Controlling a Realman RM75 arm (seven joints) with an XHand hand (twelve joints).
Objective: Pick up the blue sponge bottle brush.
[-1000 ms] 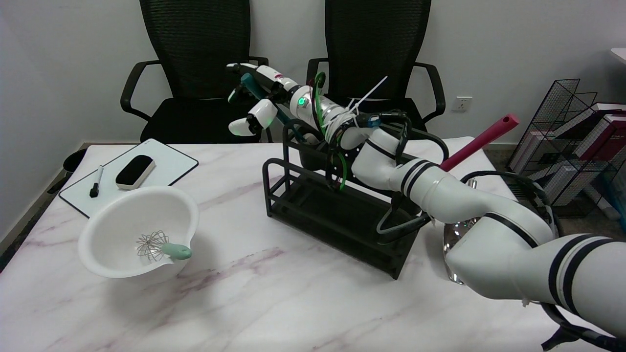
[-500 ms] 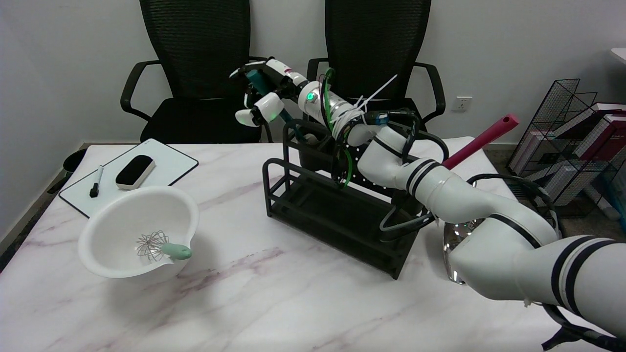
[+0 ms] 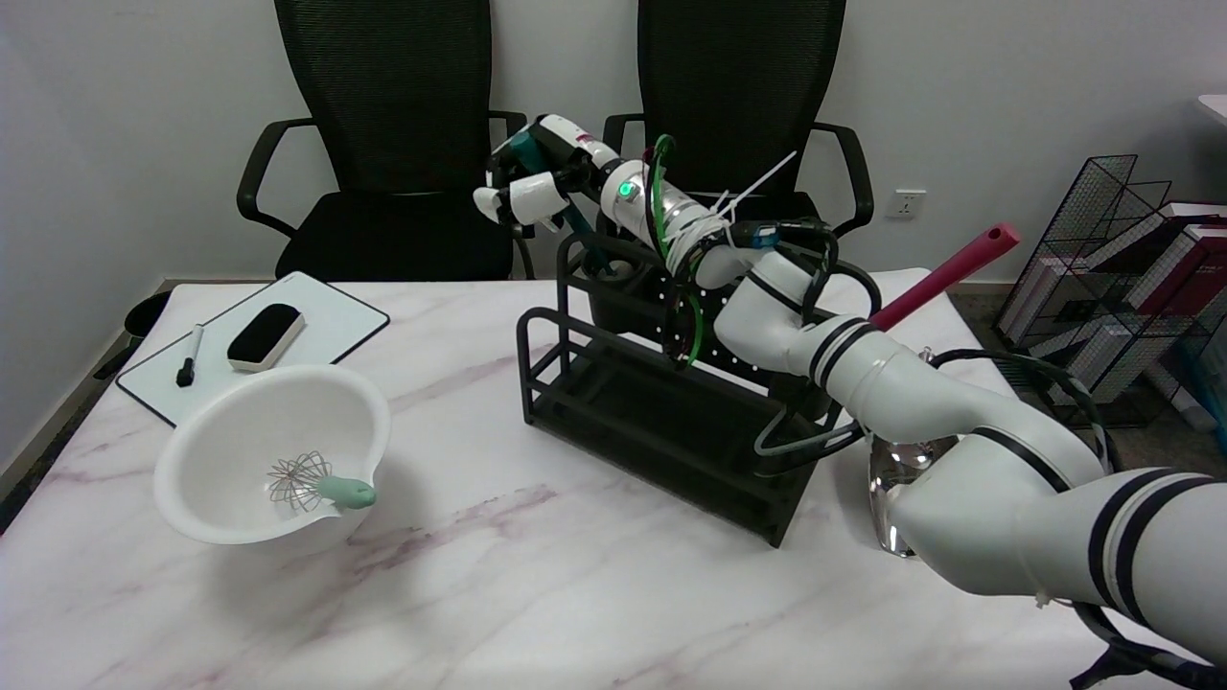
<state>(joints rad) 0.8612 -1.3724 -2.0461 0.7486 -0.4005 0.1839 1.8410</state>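
Evidently light and stiff-handled, the brush (image 3: 575, 218) suits a handle grip; the right hand (image 3: 533, 184) grips it there.

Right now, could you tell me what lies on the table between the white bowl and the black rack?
In the head view, only bare marble table lies between the white bowl and black rack.

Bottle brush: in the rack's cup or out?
Partly in. The right hand grips the brush handle, whose lower end still runs down into the black cup. Sponge head hidden.
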